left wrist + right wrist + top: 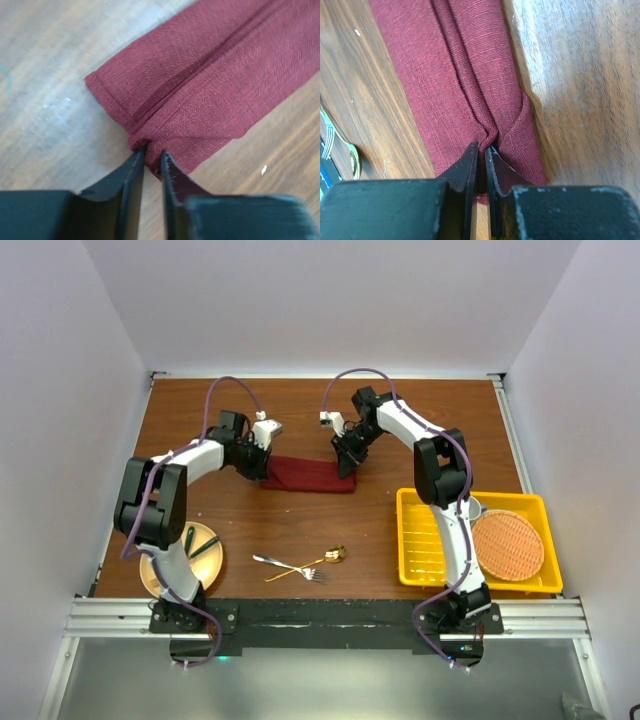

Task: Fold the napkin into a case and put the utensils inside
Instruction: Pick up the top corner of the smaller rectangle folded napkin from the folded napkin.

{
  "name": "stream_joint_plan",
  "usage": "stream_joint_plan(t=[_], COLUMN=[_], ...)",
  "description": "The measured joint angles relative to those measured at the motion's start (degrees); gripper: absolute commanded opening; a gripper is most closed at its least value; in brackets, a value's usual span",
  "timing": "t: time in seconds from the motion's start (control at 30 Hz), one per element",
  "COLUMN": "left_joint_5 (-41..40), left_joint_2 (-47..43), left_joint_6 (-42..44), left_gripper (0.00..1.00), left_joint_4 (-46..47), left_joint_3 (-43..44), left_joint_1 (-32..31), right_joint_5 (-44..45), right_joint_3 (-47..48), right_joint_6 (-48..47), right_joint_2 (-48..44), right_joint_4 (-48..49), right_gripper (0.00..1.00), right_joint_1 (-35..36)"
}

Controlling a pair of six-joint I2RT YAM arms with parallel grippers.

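The maroon napkin [310, 474] lies folded into a narrow strip on the wooden table, running left to right between the two arms. My left gripper [262, 468] is at its left end, and in the left wrist view its jaws [152, 152] are pinched on a bunched corner of the cloth [210, 85]. At the strip's right end my right gripper [347, 462] is shut on a raised fold of the napkin [460, 75]; the tips [481, 147] squeeze the crease. The silver fork [285, 566] and gold spoon [330, 557] lie crossed near the front edge, away from both grippers.
A yellow tray [425, 540] at the front right holds a round orange woven mat [507, 543]. A gold plate [160, 575] with dark green-handled cutlery [200, 545] sits at the front left. White walls close in the table on three sides.
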Motion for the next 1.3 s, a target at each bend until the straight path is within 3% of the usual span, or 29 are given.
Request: stream_joint_plan(t=[0.1,0.13,0.17,0.2,0.3,0.43,0.57,0.73,0.93,1.1,1.3], left_joint_5=[0.79,1.09,1.42,1.97,4.42,10.67,17.49,24.83,26.88,26.93,25.35], left_joint_2=[1.4,1.7,2.01,2.38,3.19,1.88,-1.49,1.07,13.99,21.97,23.12], left_joint_6=[-1.51,-1.95,-2.54,-2.97,-4.17,-3.19,4.15,12.35,8.98,2.36,-0.11], left_gripper=[0.03,0.05,0.08,0.21,0.46,0.55,0.59,0.56,0.35,0.23,0.15], left_joint_4=[0.28,0.28,0.22,0.15,-0.26,-0.57,-4.66,-6.91,-5.42,-5.4,-7.89], left_joint_3=[1.38,1.66,1.95,2.25,2.89,1.79,4.76,16.52,27.15,28.74,27.78], left_joint_1=[0.42,0.55,0.74,1.09,2.67,7.3,10.8,6.29,0.59,-0.79,-1.29], right_joint_5=[-0.02,-0.02,-0.04,-0.07,-0.07,-0.11,-0.22,-0.28,-0.31,-0.39,-0.7], right_joint_3=[-0.07,-0.11,-0.15,-0.22,-0.28,-0.28,-0.28,-0.42,-2.16,-3.58,-3.78], right_joint_6=[-0.22,-0.24,-0.33,-0.37,-0.5,-0.83,-1.14,-1.79,-3.19,-4.52,-6.08], right_joint_2=[0.0,0.0,0.0,0.0,-0.02,-0.02,-0.04,-0.2,-1.25,-2.1,-2.27], right_joint_4=[0.02,0.07,0.11,0.15,0.22,0.17,0.15,0.15,1.44,2.64,2.62], right_gripper=[0.0,0.0,0.0,0.0,0.0,0.0,0.0,0.0,0.0,0.0,0.0], right_joint_1=[0.0,0.0,0.0,0.0,0.0,0.0,0.0,0.0,0.02,0.07,0.07])
